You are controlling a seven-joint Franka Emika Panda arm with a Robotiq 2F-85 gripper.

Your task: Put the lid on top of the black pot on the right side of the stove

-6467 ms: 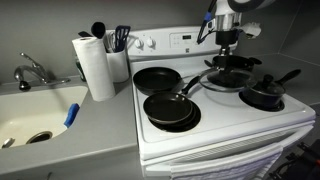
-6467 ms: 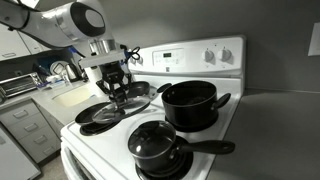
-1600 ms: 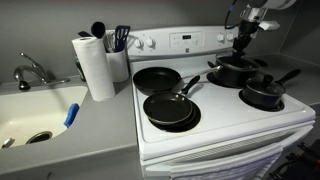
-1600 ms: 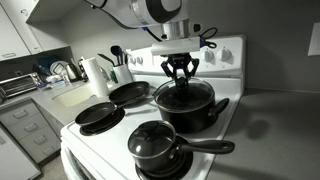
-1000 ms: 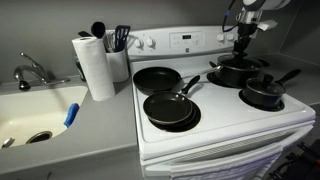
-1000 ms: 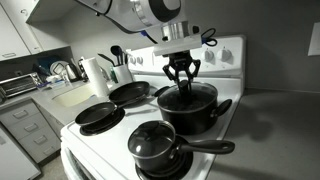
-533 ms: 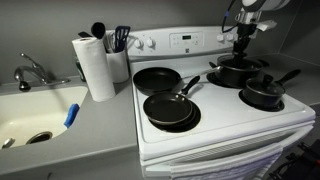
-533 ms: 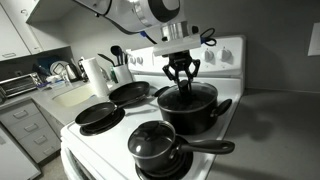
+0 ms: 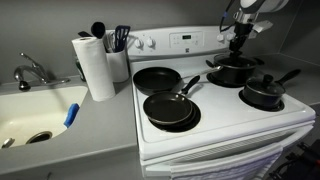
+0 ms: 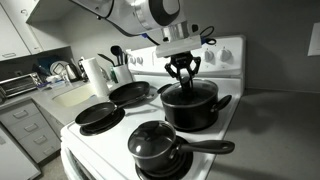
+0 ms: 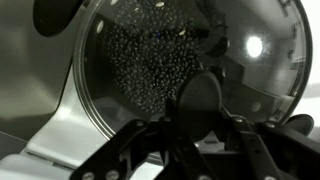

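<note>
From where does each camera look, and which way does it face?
An exterior view: before the stove, facing its front; the gripper shows above the pot.
An exterior view: at the saucepan's side, looking across the stove; arm and gripper show.
Wrist view: looks down on the lid; fingers show.
Both exterior views share the pot.

Clear round glass lid (image 11: 150, 60), metal rim, black centre knob, dark beans in the pot showing through. It lies level over the mouth of the pot (image 10: 190, 108); rim contact not resolvable. Pot is wide, deep, black, upright, short side handles, at back right corner of stove (image 9: 215, 105), which has a white flat top.
</note>
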